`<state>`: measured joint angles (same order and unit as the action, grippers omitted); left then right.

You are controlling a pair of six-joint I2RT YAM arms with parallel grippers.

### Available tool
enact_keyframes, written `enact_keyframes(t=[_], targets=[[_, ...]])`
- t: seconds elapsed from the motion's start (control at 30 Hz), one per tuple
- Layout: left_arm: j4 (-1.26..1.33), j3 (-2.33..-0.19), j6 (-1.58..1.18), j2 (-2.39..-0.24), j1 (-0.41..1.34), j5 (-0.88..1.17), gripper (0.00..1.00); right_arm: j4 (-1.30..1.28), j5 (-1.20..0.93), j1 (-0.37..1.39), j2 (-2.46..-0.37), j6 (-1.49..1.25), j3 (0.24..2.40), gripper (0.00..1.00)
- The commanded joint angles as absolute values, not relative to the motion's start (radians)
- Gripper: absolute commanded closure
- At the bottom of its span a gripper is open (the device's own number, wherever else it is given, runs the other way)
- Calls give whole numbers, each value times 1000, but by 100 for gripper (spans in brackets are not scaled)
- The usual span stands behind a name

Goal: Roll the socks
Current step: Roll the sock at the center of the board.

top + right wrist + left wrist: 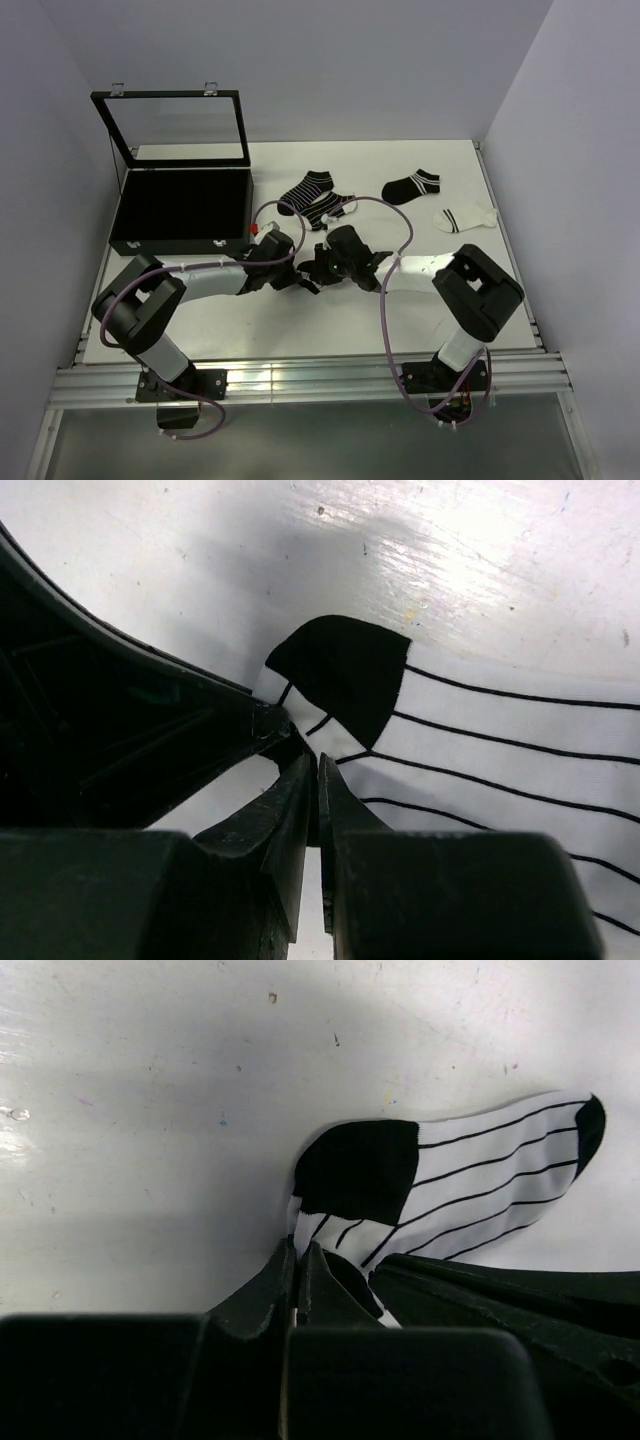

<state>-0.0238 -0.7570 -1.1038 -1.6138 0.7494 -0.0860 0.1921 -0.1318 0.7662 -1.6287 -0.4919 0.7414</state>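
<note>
Pinching the white striped sock (pixel 480 1190) by its black patch, left fingers (pixel 272 1285) and right fingers (pixel 285 805) sat tip to tip, both squeezed narrow; its length ran sideways from them.

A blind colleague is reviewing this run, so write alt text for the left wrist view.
The left claw, shut, pinches the edge of a white sock with thin black stripes, beside its black patch, on a speckled white table. The right claw sits dark at lower right, at the same sock edge.
</note>
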Motion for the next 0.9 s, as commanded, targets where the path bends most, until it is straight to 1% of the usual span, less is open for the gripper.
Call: enact_keyframes(t=[0.0, 0.47, 0.87], targets=[[-70, -804, -1055, -1628, 755, -94, 100, 264, -144, 773, -1655, -538, 795, 85], [-147, -859, -997, -1654, 756, -87, 100, 310, -201, 773, -1756, -580, 845, 87], [-173, -888, -960, -1631, 758, -75, 100, 296, -241, 764, -1855, -618, 862, 87]])
